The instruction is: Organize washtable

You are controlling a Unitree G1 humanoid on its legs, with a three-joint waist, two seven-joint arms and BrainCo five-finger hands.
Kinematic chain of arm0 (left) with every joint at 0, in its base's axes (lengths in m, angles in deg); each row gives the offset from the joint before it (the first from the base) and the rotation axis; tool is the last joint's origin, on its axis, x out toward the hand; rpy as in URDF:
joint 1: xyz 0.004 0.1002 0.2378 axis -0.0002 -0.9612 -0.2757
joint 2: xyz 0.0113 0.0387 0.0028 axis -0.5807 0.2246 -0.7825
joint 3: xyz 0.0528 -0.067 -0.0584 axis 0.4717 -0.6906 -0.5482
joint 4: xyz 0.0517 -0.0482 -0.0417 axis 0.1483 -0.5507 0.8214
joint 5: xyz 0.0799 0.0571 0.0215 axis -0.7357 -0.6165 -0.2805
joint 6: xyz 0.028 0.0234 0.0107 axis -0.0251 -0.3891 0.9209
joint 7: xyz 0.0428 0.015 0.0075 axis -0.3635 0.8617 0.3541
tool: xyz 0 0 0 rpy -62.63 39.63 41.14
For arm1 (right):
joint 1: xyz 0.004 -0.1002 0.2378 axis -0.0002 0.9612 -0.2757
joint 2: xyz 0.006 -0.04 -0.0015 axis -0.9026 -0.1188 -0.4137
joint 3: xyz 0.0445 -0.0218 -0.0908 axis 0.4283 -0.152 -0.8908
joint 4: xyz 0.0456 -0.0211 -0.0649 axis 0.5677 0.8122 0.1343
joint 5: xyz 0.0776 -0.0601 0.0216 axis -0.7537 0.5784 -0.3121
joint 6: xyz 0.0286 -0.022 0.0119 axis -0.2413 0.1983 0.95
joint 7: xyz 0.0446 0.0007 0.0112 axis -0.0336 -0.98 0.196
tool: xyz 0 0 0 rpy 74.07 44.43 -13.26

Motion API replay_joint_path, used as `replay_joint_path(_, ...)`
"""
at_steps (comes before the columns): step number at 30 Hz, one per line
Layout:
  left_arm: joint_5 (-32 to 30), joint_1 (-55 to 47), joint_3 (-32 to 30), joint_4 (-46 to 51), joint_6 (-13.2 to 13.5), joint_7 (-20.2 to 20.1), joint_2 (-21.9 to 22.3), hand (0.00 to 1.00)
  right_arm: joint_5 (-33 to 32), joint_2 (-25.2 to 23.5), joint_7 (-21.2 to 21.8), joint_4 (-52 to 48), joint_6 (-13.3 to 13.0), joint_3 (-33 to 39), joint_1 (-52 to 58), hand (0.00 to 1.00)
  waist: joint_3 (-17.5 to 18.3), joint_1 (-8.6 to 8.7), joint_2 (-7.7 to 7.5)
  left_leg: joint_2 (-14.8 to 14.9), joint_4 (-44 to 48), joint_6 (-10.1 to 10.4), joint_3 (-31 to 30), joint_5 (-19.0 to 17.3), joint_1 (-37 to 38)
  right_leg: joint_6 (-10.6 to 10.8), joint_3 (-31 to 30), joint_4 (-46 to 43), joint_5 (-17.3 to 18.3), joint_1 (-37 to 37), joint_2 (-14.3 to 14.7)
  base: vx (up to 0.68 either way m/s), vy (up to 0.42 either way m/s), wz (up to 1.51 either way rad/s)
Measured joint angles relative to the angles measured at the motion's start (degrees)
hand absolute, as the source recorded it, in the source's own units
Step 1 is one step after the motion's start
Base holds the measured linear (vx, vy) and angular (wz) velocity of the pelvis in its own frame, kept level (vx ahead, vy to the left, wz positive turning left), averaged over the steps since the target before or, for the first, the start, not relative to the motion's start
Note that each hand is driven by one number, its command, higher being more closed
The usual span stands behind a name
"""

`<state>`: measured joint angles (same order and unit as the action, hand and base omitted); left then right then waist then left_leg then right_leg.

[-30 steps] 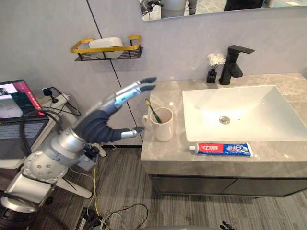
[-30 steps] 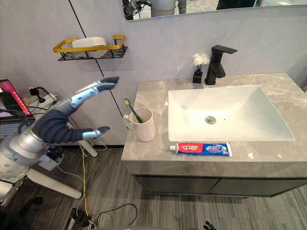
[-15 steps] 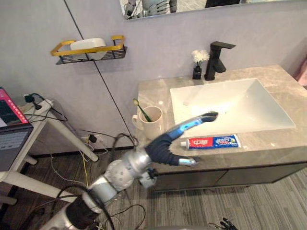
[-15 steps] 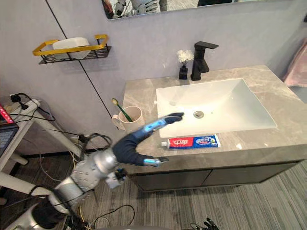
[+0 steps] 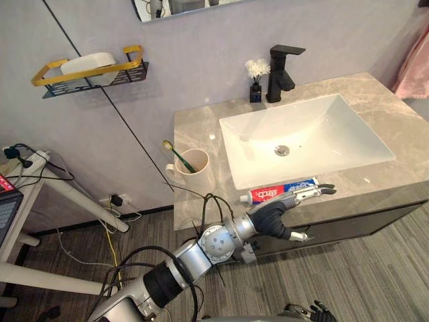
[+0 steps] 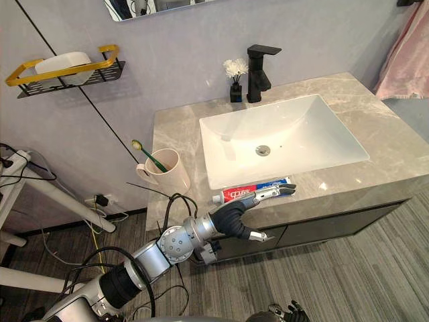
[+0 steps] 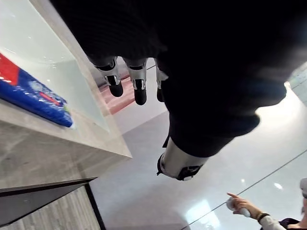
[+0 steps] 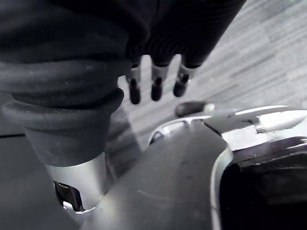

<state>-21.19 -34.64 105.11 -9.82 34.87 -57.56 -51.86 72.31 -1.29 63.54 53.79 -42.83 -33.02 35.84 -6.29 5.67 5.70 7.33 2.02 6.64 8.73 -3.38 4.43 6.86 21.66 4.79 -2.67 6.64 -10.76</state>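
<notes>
Look for the toothpaste tube (image 5: pixel 278 193) flat on the front strip of the worktop (image 5: pixel 194 127), between the sink (image 5: pixel 335 124) and the front edge, cap end toward the cup (image 5: pixel 196 169) with a toothbrush (image 5: pixel 175 153) in it. Note the left hand (image 5: pixel 281 209) just in front of the tube and alongside it, wide, fingers straight, thumb well apart, holding nothing and apparently not touching. Taking the step as the reach for the tube: lower the fingers across its middle, not its flat tail; bring the thumb in from the worktop's edge side; pinch across the width, gently enough to keep the paste in. Keep the wrist off the sink rim. Lift clear before carrying toward the cup, to avoid knocking it. Leave the right hand (image 8: pixel 156 81) low over the floor, fingers loose, empty
</notes>
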Motion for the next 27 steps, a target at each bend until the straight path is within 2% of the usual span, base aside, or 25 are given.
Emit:
replay_joint_path(5, -11.37, 1.53, -0.26, -4.47, -0.29, 3.32, 0.81, 0.0, 0.0, 0.11, -0.7, -0.41, 0.0, -0.93, -1.17, 0.0, -1.19, 0.05, -0.3, 0.5, -0.2, 0.03, 1.61, -0.11, -0.46, -0.56, -1.57, 0.78, -0.5, -1.36, 0.59, -0.03, 0.006, -0.17)
replay_joint_path(10, -17.08, 2.18, -2.54, -4.94, -0.82, 5.87, 1.18, 0.0, 0.03, 0.24, -1.1, -1.12, 0.01, -1.99, -1.4, 0.0, -1.32, 1.35, -0.34, 0.68, -0.42, 0.1, 2.15, -0.15, -0.58, -0.23, -1.66, 0.79, -0.88, -1.78, 0.74, 0.01, -0.002, -0.04)
replay_joint_path(13, -19.08, 3.41, -2.55, -5.46, -0.83, 6.1, 1.21, 0.0, 0.03, 0.08, -1.16, -1.12, 0.0, -2.03, -1.43, 0.0, -1.57, 1.36, -0.72, 0.59, -0.67, 0.15, 2.37, -0.19, -0.26, -0.24, -1.68, 0.8, -0.89, -1.72, 0.67, 0.0, 0.006, -0.01)
replay_joint_path(19, -19.08, 3.72, -2.55, -5.45, -0.83, 6.27, 1.31, 0.0, 0.0, -0.11, -1.22, -2.1, 0.0, -3.43, -1.48, 0.0, -2.09, 1.36, -1.27, 0.57, -0.65, 0.14, 2.38, -0.19, -0.23, -0.4, -1.65, 0.83, -1.0, -1.69, 0.64, -0.01, 0.003, 0.0)
replay_joint_path(27, -19.06, 3.7, -2.58, -5.34, -0.82, 6.25, 1.39, 0.0, 0.0, 0.15, -1.16, -2.37, 0.02, -4.17, -1.48, 0.0, -2.14, 1.38, -1.19, 0.54, -0.49, 0.08, 2.35, -0.24, -0.08, -0.43, -1.63, 0.83, -1.01, -1.45, 0.61, 0.0, 0.0, 0.0)
